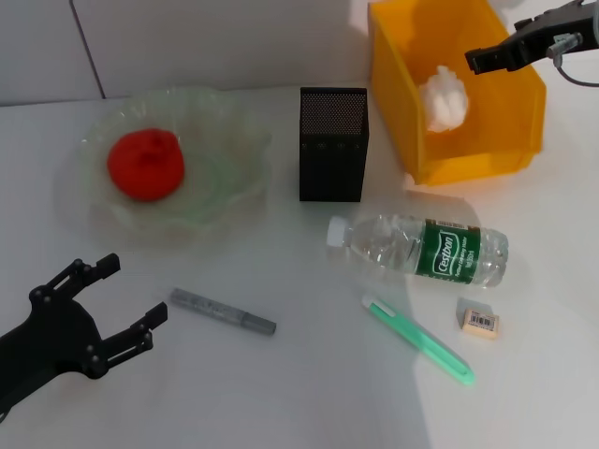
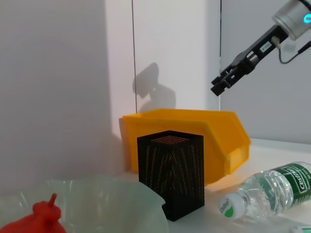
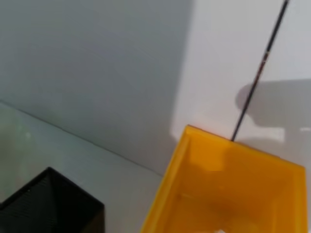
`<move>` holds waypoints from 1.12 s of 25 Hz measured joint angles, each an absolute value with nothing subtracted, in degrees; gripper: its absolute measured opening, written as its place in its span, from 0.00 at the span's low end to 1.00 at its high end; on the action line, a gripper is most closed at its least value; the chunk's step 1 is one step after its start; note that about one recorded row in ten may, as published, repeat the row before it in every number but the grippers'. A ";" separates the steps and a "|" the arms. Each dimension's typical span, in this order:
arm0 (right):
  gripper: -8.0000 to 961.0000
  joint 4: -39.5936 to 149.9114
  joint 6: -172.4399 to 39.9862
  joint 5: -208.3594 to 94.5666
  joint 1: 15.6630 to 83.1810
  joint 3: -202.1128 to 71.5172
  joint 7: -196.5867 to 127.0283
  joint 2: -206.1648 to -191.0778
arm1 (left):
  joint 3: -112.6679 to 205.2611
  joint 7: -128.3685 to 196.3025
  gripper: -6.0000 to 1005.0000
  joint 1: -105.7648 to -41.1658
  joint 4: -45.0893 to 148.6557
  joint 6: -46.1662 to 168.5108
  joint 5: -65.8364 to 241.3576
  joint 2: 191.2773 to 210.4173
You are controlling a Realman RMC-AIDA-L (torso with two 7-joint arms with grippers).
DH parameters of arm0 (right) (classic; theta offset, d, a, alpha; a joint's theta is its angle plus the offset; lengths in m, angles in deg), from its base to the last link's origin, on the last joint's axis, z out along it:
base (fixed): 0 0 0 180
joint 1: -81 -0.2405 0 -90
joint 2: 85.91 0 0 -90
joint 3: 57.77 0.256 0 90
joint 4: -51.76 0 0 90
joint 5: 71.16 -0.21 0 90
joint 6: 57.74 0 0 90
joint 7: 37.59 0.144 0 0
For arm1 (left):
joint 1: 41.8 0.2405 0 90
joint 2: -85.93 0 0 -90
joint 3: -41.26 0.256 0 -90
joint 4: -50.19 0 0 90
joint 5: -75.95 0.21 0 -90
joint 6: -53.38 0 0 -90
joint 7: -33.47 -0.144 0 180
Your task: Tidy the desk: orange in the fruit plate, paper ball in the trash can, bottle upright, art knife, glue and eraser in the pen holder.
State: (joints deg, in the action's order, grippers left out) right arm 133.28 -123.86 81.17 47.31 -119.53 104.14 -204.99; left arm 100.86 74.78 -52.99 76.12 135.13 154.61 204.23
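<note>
The bottle [image 1: 419, 248] lies on its side at mid-counter, right of the pen holder [image 1: 333, 143]. It looks light, thin-walled and slippery, likely to roll; gripping across the labelled middle seems safest. The right tool [image 1: 479, 60] hovers over the trash can [image 1: 524, 103], above the paper ball [image 1: 444, 98], fingers opening. The left tool [image 1: 117, 304] rests near-left, fingers spread, empty.

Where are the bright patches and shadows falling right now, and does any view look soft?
Head view: a bright patch of light covers the desk around the bottle, glue and eraser. Left wrist view: a dark arm-shaped shadow on the wall above the trash can; the right gripper hangs beside it. Right wrist view: soft overall, a blurred shadow on the wall.
</note>
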 joint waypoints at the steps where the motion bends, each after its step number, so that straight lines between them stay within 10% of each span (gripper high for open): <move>1: 0.78 134.95 -126.45 80.27 47.30 -119.38 103.45 -204.98 | 100.86 74.78 0.87 -52.89 76.11 135.49 154.61 204.20; 28: 0.80 125.62 -149.80 77.76 33.63 -130.75 91.25 -204.87 | 100.78 74.78 0.87 -52.69 76.12 135.83 154.61 204.33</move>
